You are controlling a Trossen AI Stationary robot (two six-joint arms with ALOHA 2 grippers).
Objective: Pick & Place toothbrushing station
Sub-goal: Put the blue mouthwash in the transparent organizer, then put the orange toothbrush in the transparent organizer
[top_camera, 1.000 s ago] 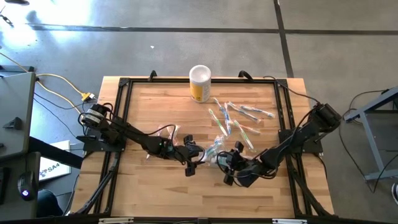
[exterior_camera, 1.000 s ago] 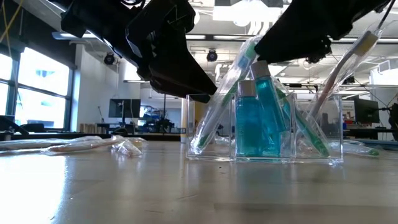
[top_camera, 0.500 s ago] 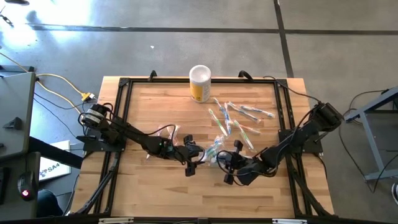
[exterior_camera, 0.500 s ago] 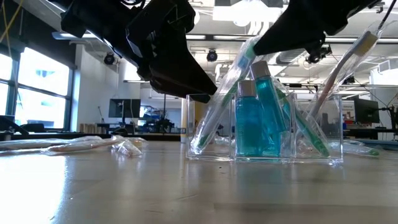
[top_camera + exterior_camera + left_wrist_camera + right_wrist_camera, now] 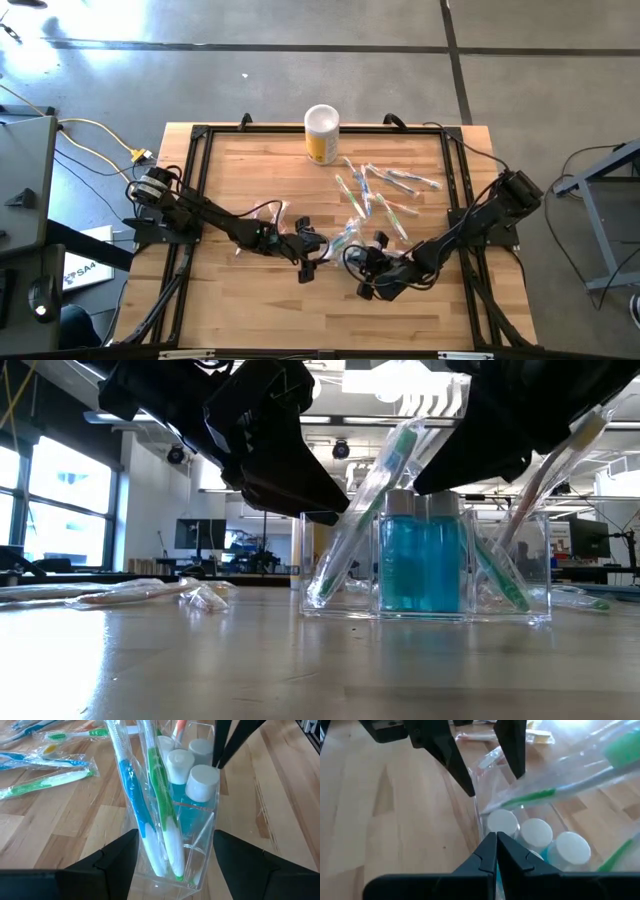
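My left gripper (image 5: 172,865) spreads wide around the clear holder (image 5: 195,827) of toothbrushes (image 5: 160,805) and teal bottles (image 5: 201,782); my right gripper (image 5: 496,847) hangs pinched closed, empty, just above it.

Clear plastic holder (image 5: 425,565) upright on table, near front centre. Four teal bottles with white caps upright inside it, side by side, caps up. Two wrapped toothbrushes (image 5: 150,810), one blue-handled, one green-handled, lean in holder beside bottles, heads up. More wrapped toothbrushes lean at holder's other end. Loose toothbrushes (image 5: 385,190) in clear wrappers lie scattered flat on table behind holder, pastel blue, green, orange handles.
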